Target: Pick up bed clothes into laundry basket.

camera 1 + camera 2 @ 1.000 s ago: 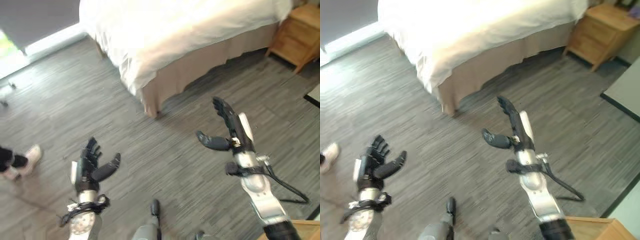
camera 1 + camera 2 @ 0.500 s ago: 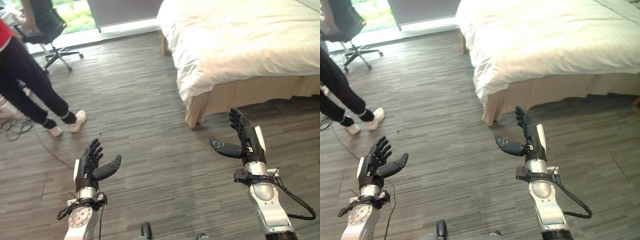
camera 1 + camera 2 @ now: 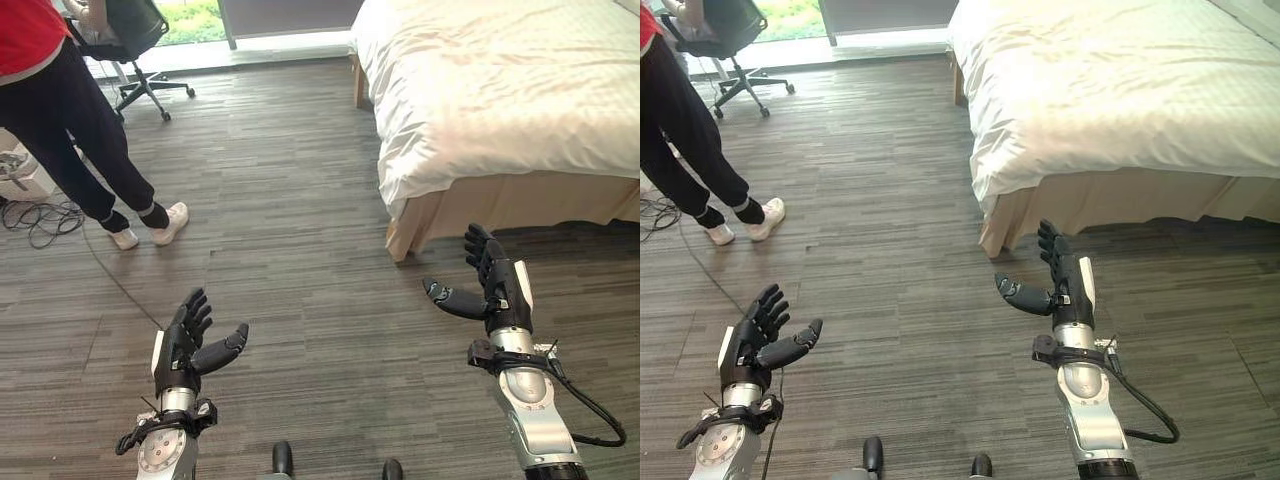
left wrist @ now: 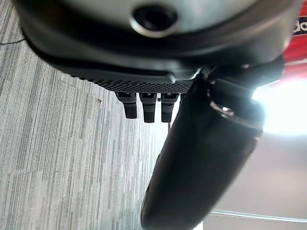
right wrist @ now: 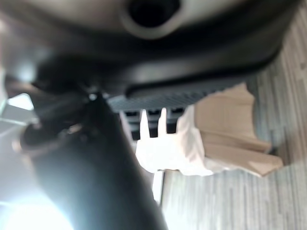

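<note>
Here both the left hand [image 3: 185, 343] and right hand [image 3: 493, 290] hover empty, fingers spread, near the bed [image 3: 520, 90].

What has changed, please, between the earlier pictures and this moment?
The camera has swung, so the bed now sits to the upper right and a person and an office chair have come into sight at the upper left. Both hands stayed open and empty over the floor: left hand, right hand.

Silver-grey forearms, dark left hand [image 3: 190, 345] and right hand [image 3: 492, 290], white strip along each hand's back.
</note>
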Available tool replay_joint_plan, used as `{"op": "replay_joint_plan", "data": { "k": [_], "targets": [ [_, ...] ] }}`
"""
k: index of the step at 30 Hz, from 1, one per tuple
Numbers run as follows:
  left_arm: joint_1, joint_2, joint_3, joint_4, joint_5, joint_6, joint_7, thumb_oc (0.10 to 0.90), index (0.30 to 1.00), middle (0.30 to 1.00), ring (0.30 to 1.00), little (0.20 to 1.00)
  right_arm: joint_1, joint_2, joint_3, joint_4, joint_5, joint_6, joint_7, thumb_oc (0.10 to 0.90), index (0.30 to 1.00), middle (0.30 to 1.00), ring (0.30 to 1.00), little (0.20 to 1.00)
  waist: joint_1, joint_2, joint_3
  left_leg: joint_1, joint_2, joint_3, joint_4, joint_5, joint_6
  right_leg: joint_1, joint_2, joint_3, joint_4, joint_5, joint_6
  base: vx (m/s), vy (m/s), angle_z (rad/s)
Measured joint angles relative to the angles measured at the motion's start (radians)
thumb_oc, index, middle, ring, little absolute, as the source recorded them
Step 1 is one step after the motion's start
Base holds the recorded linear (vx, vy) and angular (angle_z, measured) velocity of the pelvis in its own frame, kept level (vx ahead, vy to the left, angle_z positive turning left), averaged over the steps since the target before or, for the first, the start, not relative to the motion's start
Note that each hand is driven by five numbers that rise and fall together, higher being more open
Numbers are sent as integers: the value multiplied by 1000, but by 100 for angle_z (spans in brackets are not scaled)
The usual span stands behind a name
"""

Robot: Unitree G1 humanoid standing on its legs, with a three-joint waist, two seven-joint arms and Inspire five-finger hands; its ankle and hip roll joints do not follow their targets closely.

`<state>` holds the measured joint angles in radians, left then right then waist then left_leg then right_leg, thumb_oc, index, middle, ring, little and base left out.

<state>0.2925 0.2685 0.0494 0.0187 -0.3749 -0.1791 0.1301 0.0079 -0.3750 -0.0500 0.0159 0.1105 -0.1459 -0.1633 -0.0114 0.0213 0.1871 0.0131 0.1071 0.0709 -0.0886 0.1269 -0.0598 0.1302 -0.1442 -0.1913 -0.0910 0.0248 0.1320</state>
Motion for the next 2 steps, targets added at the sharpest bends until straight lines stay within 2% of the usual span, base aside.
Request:
{"op": "replay_joint_plan", "data": {
  "k": [2],
  "targets": [
    [4,0,0,0,-15,0,-3,800,900,900,900,900,0,0,0,0,0,0,0,800,900,900,900,900,3,-1,-1,-3,0,-3,0,0,-10,0,-1,-3,0,2,3,5,-13,8]
  ]
}}
